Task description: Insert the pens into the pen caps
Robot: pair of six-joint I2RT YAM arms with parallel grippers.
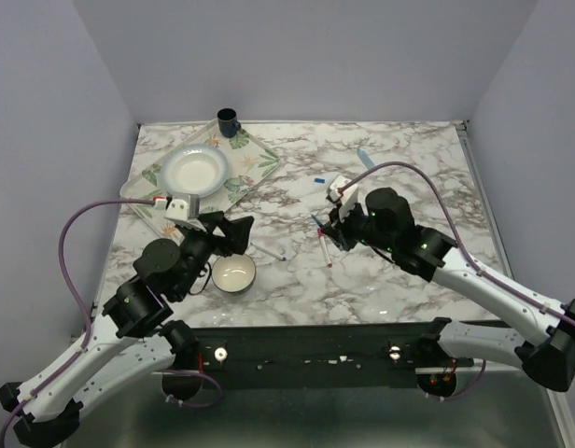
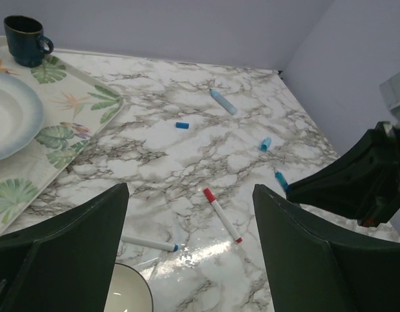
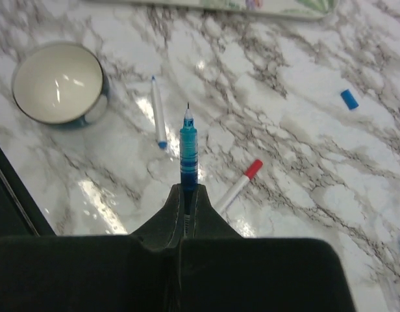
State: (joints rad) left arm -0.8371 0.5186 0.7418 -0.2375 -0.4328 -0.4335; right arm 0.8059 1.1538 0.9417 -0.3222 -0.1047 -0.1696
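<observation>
My right gripper (image 3: 187, 190) is shut on a blue pen (image 3: 188, 148), whose fine dark tip points away from the wrist above the marble table; from above, this gripper (image 1: 328, 230) is at table centre. A white pen with red ends (image 2: 221, 215) and a white pen with a blue end (image 2: 148, 243) lie on the table below my left gripper (image 2: 190, 195), which hangs open and holds nothing. A light blue pen (image 2: 223, 102), a small dark blue cap (image 2: 182, 125) and a light blue cap (image 2: 265, 143) lie farther back.
A small cream bowl (image 1: 233, 273) stands close to the left gripper. At the back left, a leaf-patterned tray (image 1: 253, 166) carries a white plate (image 1: 196, 169) and a dark mug (image 1: 228, 120). Grey walls enclose the table on three sides.
</observation>
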